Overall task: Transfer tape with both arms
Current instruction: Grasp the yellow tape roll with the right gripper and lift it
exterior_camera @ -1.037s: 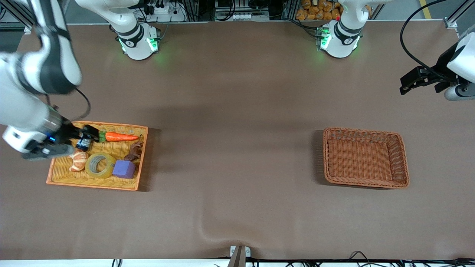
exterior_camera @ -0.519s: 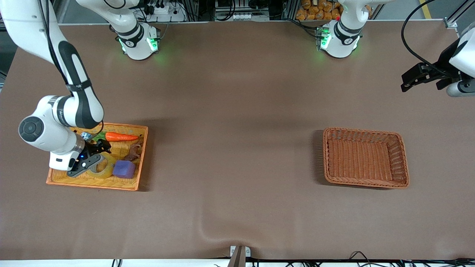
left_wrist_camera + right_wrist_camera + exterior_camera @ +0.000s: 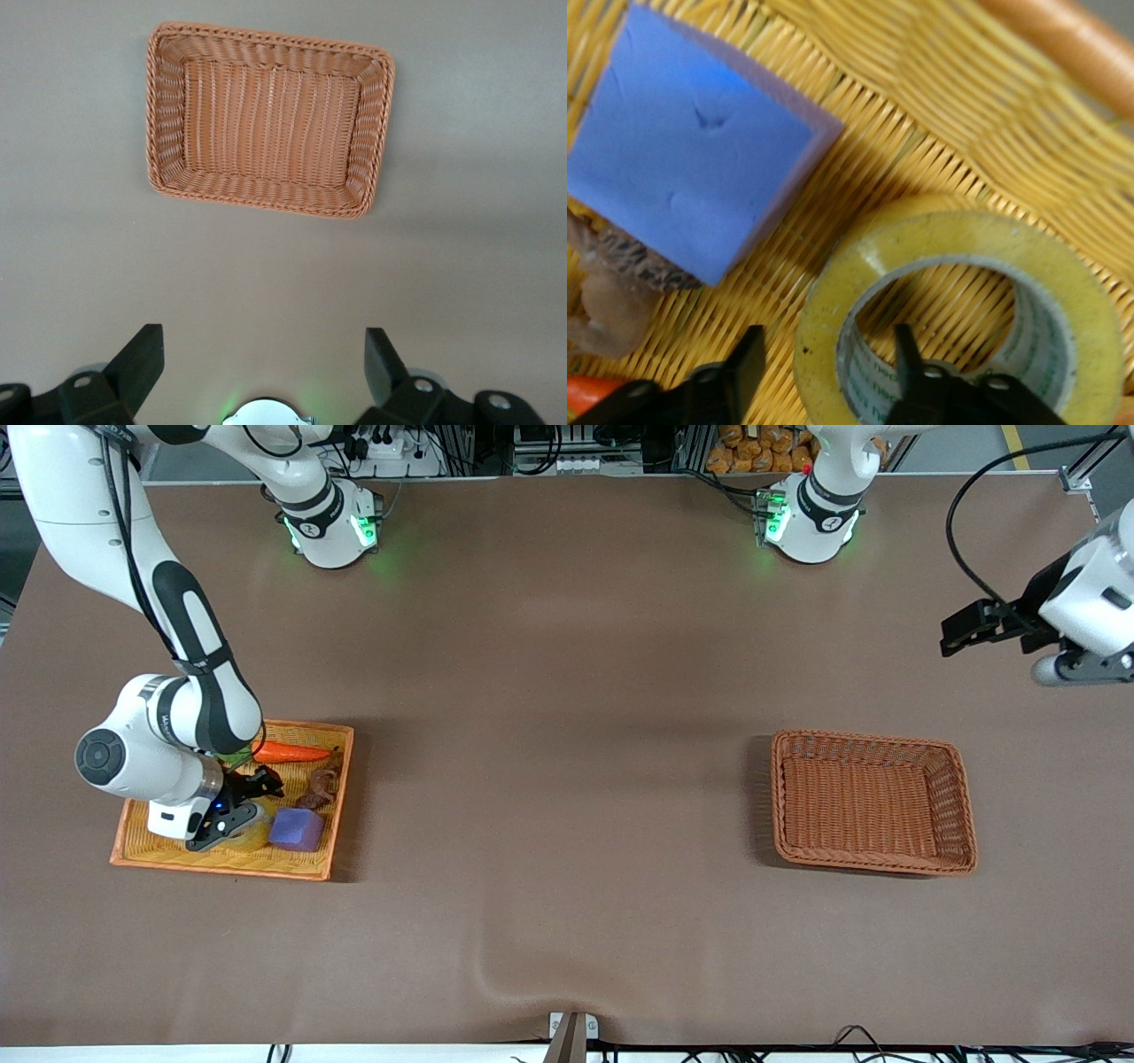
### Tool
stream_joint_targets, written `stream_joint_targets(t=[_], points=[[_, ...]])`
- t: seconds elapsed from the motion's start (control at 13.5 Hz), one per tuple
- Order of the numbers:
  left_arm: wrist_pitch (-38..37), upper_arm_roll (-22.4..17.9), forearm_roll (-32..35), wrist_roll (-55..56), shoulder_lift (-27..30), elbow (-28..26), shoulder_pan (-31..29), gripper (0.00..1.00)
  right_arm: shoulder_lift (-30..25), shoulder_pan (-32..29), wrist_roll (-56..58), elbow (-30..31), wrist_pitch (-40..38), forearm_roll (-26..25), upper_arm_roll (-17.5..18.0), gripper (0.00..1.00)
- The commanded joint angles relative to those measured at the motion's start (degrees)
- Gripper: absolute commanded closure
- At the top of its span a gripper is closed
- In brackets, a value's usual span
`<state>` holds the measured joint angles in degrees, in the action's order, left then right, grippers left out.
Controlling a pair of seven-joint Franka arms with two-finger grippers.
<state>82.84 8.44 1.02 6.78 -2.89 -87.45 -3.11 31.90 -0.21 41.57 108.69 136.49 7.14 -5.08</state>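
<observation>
The tape (image 3: pixel 921 232), a yellowish roll with a grey core, lies flat in the orange wicker tray (image 3: pixel 221 865), mostly hidden under the right hand in the front view. My right gripper (image 3: pixel 828 345) is down on it and straddles its wall, one finger inside the ring and one outside. Small gaps show on both sides, so it stands open. In the front view the right gripper (image 3: pixel 237 815) sits low in the tray beside the purple cube (image 3: pixel 297 828). My left gripper (image 3: pixel 952 633) hangs open and empty in the air over the left arm's end of the table.
The tray also holds the purple cube (image 3: pixel 691 159), a carrot (image 3: pixel 292 753) and a brown pastry piece (image 3: pixel 321 784). An empty brown wicker basket (image 3: pixel 873 737) stands toward the left arm's end; its rim (image 3: pixel 266 35) shows in the left wrist view.
My right arm swung over the tray and came down onto the tape, and its fingers have narrowed around the roll's wall. The left arm shifted only slightly.
</observation>
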Motion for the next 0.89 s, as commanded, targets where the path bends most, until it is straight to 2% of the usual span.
stream_joint_targets(t=[0.0, 0.07, 0.3, 0.37, 0.59, 0.81], points=[[-1.0, 0.2, -1.3, -0.5, -0.9, 1.1, -0.5, 0.0, 0.0, 0.2, 1.1, -3.1, -2.4, 0.9, 0.2, 1.0], [-1.0, 0.2, -1.4, -0.4, -0.9, 0.8, -0.8, 0.0, -0.3, 0.3, 1.3, -3.9, -3.9, 0.3, 0.2, 1.0], [-1.1, 0.2, -1.3, -0.4, -1.1, 0.6, -0.2, 0.0, -1.1, 0.0, 4.0, -10.2, -10.8, -6.9, 0.1, 1.0], [-1.0, 0.2, -1.3, -0.4, -1.8, 0.7, -0.1, 0.0, -1.3, -0.1, 3.9, -12.8, -14.9, -7.0, 0.2, 1.0], [0.6, 0.7, -1.5, -0.3, -3.7, 1.1, 0.5, 0.0, -5.6, 1.0, 3.1, -23.3, -34.3, -6.1, 0.4, 1.0], [5.1, 0.6, -1.5, 0.1, -5.9, 1.1, 3.8, 0.0, -7.2, 7.4, -6.8, -28.5, -38.9, -1.7, 0.5, 1.0]])
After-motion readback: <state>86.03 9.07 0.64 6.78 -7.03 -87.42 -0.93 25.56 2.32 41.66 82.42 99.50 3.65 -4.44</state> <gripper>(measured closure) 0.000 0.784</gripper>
